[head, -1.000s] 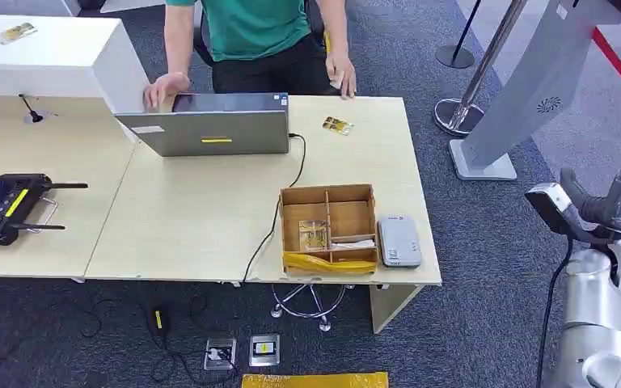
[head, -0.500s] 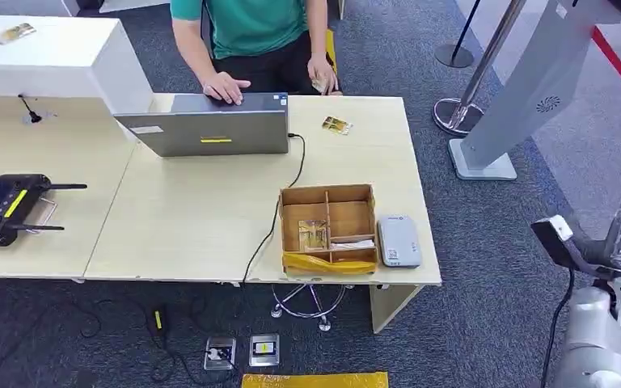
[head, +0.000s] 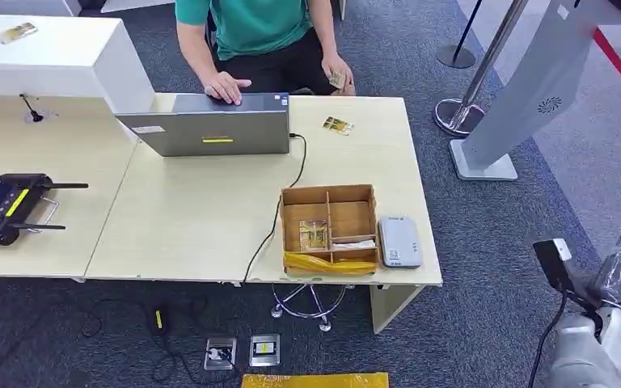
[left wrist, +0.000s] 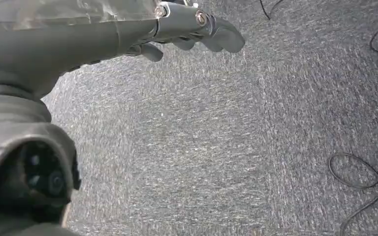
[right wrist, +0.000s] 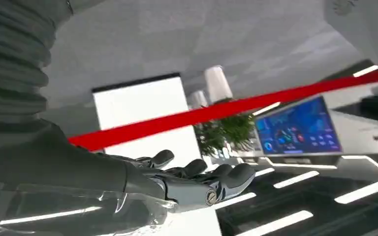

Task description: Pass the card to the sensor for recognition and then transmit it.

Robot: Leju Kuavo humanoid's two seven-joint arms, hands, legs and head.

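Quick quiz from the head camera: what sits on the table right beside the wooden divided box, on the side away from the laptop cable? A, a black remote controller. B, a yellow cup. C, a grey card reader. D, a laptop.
C: the grey card reader lies flat against the wooden divided box near the table's front corner.

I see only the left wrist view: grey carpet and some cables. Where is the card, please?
Observer: One card lies in the near-left compartment of the wooden box on the table.
Operator: And the sensor?
Observer: The grey sensor lies flat beside the box, on its right in the head view, near the table's edge.
Operator: Does the right hand hold anything?
Observer: No. The right hand is empty, with its fingers apart, off to the right of the table.
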